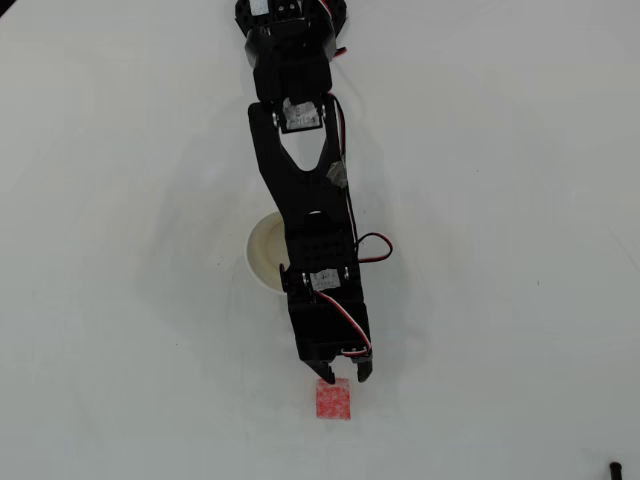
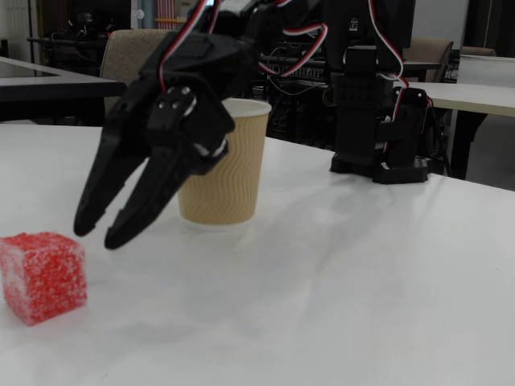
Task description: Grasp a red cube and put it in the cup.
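Note:
The red cube point(image 1: 333, 401) point(image 2: 43, 276) rests on the white table, speckled and sponge-like. My gripper point(image 1: 345, 376) point(image 2: 98, 235) hangs just above the table, right behind the cube, with its black jaws parted and nothing between them. In the overhead view its tips sit at the cube's top edge. The cup point(image 1: 266, 253) point(image 2: 221, 175) stands upright behind the gripper; the arm covers its right half from above. In the fixed view it is a tan ribbed paper cup with a white rim.
The arm's base point(image 2: 378, 96) stands at the far side of the table point(image 1: 500, 250). A small dark object point(image 1: 616, 467) lies at the lower right corner in the overhead view. Chairs and desks fill the background.

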